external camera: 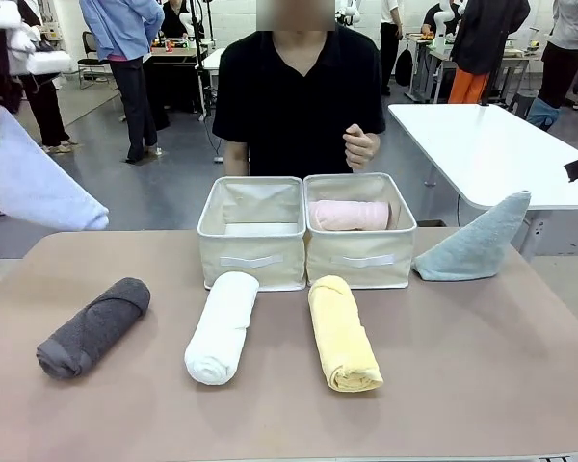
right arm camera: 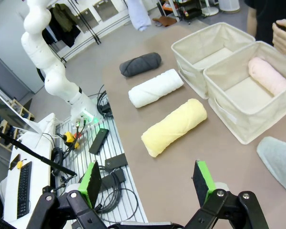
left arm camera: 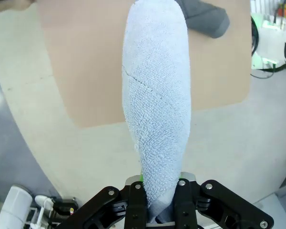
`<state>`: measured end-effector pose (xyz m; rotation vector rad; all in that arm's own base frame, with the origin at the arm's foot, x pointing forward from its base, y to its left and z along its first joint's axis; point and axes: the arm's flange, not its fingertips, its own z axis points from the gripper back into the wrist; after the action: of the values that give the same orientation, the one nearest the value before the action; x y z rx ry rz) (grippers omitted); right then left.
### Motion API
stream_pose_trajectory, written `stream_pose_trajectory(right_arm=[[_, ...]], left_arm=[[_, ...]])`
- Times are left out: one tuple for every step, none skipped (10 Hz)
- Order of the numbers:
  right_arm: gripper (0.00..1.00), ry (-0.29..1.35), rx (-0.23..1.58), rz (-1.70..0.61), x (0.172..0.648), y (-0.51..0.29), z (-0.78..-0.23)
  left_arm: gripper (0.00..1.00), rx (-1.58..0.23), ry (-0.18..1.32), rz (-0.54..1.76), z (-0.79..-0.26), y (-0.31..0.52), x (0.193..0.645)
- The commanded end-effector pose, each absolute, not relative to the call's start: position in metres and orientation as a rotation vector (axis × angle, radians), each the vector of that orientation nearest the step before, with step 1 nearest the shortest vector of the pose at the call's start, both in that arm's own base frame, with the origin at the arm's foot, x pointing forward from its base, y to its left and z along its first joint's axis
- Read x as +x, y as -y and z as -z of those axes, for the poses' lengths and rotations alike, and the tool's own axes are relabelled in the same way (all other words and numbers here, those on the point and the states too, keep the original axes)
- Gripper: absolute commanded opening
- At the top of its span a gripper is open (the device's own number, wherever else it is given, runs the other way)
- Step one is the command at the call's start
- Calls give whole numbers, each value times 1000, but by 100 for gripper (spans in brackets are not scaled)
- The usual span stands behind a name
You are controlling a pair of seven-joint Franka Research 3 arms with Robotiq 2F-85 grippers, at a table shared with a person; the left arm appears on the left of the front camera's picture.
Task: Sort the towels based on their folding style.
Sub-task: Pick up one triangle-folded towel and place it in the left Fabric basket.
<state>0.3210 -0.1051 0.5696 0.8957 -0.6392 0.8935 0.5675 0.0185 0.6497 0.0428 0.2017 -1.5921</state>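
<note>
My left gripper (left arm camera: 159, 210) is shut on the base of a lavender-blue pointed towel (left arm camera: 157, 105), which hangs in the air past the table's left edge (external camera: 39, 188). On the table lie rolled towels in dark grey (external camera: 94, 326), white (external camera: 222, 327) and yellow (external camera: 344, 333). A pink roll (external camera: 350, 215) lies in the right bin (external camera: 361, 260). The left bin (external camera: 252, 252) holds nothing. A pale teal-grey pointed towel (external camera: 474, 243) stands right of the bins. My right gripper (right arm camera: 148, 179) is open above the table's right side, well away from the yellow roll (right arm camera: 174, 127).
A person sits behind the bins with one hand (external camera: 361, 146) raised in a loose fist. The brown table (external camera: 462, 385) has bare room in front and at the right. A white table (external camera: 482, 144) stands behind on the right.
</note>
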Motion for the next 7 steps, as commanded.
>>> stream_pose_trajectory(right_arm=[[100, 645, 904, -899, 321, 105, -570], [100, 645, 904, -899, 321, 105, -570], [100, 645, 904, -899, 321, 105, -570], [100, 645, 904, -899, 321, 105, -570], [100, 645, 904, -899, 321, 105, -570], [100, 645, 904, -899, 321, 105, -570], [100, 645, 904, -899, 321, 105, -570]], left_arm=[[0, 66, -86, 1470, -659, -24, 556], [0, 69, -25, 1449, -661, -32, 545], [0, 52, 41, 1420, -653, -48, 536], [0, 61, -101, 1487, -673, -30, 555], [0, 61, -101, 1487, -673, -30, 555], [0, 61, -101, 1487, -673, -30, 555], [17, 50, -56, 1454, -669, -38, 551]])
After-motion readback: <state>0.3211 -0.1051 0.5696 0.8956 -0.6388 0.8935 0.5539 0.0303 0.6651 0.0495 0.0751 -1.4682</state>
